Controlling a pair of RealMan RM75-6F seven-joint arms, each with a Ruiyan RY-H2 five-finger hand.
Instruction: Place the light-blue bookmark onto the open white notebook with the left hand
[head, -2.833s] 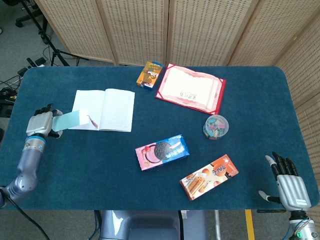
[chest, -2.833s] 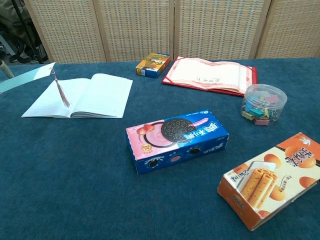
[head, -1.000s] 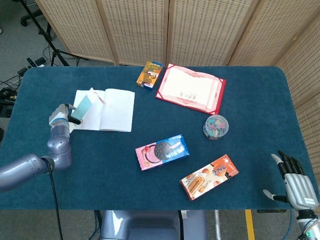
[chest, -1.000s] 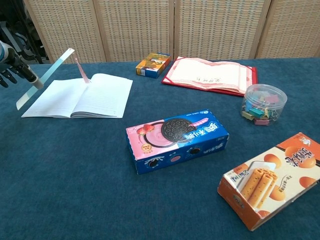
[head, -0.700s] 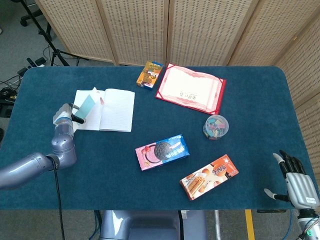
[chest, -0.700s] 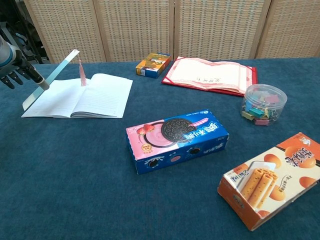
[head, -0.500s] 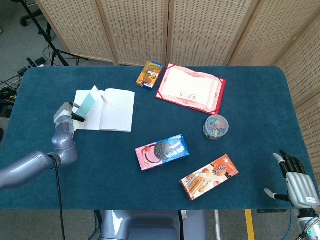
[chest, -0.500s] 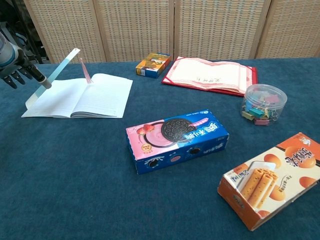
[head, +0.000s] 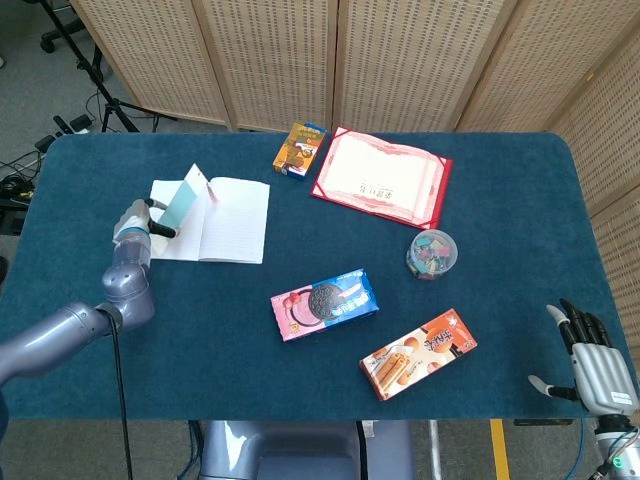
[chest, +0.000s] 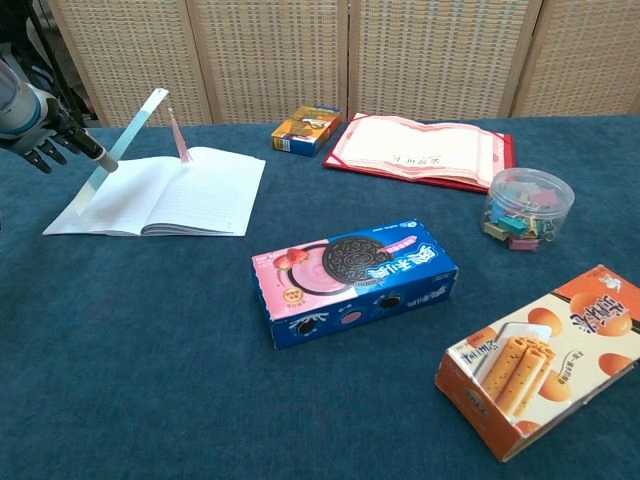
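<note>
The open white notebook (head: 215, 218) (chest: 170, 192) lies on the left part of the blue table. My left hand (head: 135, 221) (chest: 45, 130) hovers at the notebook's left edge and pinches the light-blue bookmark (head: 184, 198) (chest: 124, 140). The bookmark slants upward over the left page, and its pink tassel (chest: 178, 134) hangs from the top end above the page. My right hand (head: 592, 368) shows only in the head view, at the bottom right over the table's front right corner, with fingers spread and nothing in it.
A blue cookie box (head: 324, 304) (chest: 354, 279) lies mid-table. An orange wafer box (head: 418, 353) sits nearer the front. A clear tub of clips (head: 432, 254), a red certificate folder (head: 382, 176) and a small orange box (head: 300, 149) lie farther back.
My left hand has carried the bookmark rightward from beyond the notebook's left edge to above its left page, tilting it more upright. The right hand has barely moved.
</note>
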